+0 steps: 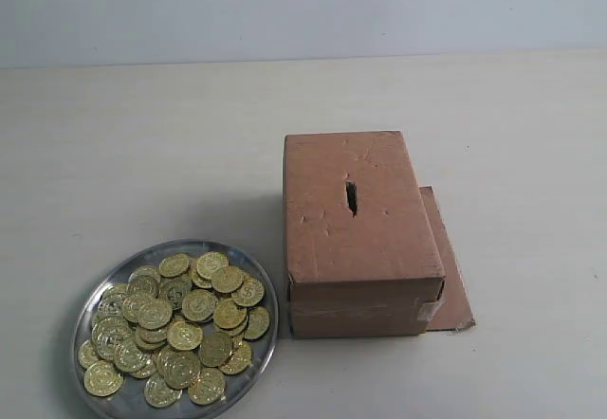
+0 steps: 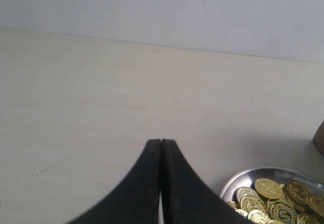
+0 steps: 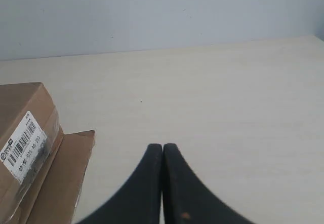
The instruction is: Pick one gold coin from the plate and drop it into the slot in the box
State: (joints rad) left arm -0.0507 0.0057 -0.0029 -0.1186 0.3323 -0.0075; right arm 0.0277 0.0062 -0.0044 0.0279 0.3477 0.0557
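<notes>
A shiny silver plate (image 1: 104, 282) heaped with several gold coins (image 1: 180, 319) sits at the front left of the table. To its right stands the brown cardboard box (image 1: 365, 248), with the short dark slot (image 1: 351, 197) in its top face. Neither gripper shows in the exterior view. In the left wrist view my left gripper (image 2: 161, 143) is shut with nothing in it, over bare table, and the plate's rim (image 2: 243, 177) and coins (image 2: 268, 188) lie beside it. My right gripper (image 3: 162, 147) is shut and holds nothing, with the box (image 3: 20, 112) off to its side.
A flat brown cardboard sheet (image 1: 455, 286) lies under the box and sticks out on its right; the sheet (image 3: 66, 173) also shows in the right wrist view. A white barcode label (image 3: 23, 143) is on the box's side. A pale wall runs behind the table.
</notes>
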